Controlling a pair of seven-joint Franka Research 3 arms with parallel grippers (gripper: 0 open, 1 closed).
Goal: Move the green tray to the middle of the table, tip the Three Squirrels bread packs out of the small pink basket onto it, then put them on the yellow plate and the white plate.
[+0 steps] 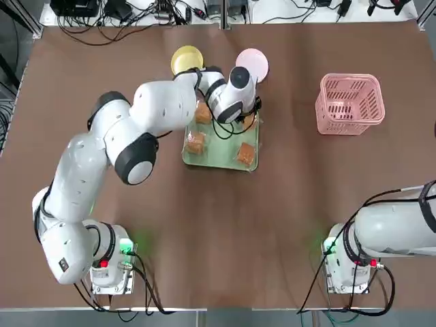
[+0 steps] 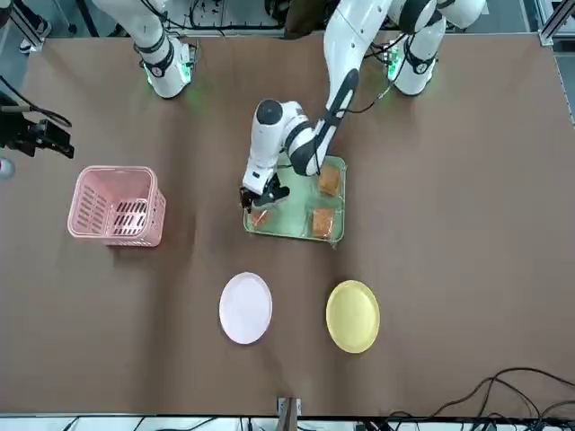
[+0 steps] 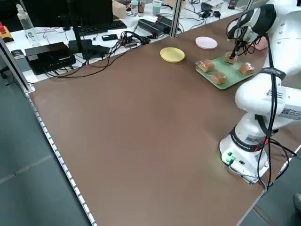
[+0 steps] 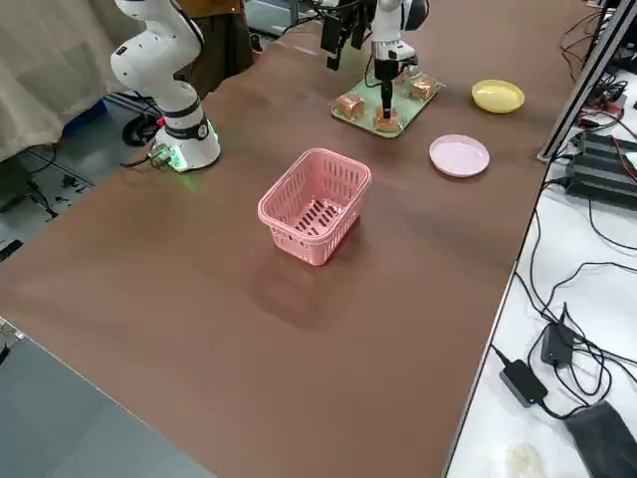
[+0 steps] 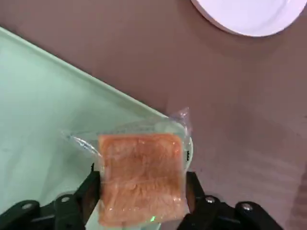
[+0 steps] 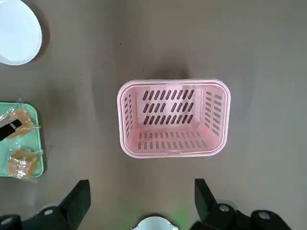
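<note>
The Three Squirrels bread pack [image 5: 141, 179] being worked on lies at the far right corner of the green tray [image 1: 219, 155], which sits on the bench [image 1: 286, 204]. It should be light: a soft, squashy square of bread that would dent or crumble under a hard squeeze, inside clear film likely to slip and crinkle. The best hold would be across two opposite sides of the bread, low down and gently, since the loose film ends could fold or slide out of a pinch.

The left claw [image 5: 144, 176] is down over that corner, open about as wide as the bread, one finger on each side of the pack. Whether either finger touches the film I cannot tell; it does not look clamped.

Three other packs share the tray: one at the far left [image 1: 203, 112], one at the near left [image 1: 195, 142] and one at the near right [image 1: 246, 154].

Just beyond the tray are the yellow plate [image 1: 186, 59] and the white plate [image 1: 252, 65], both bare. Well to the right stands the small pink basket [image 1: 349, 105], upright and already emptied. The right claw [image 6: 142, 184] is idle above the right part of the bench, spread wide with nothing between its fingers.
</note>
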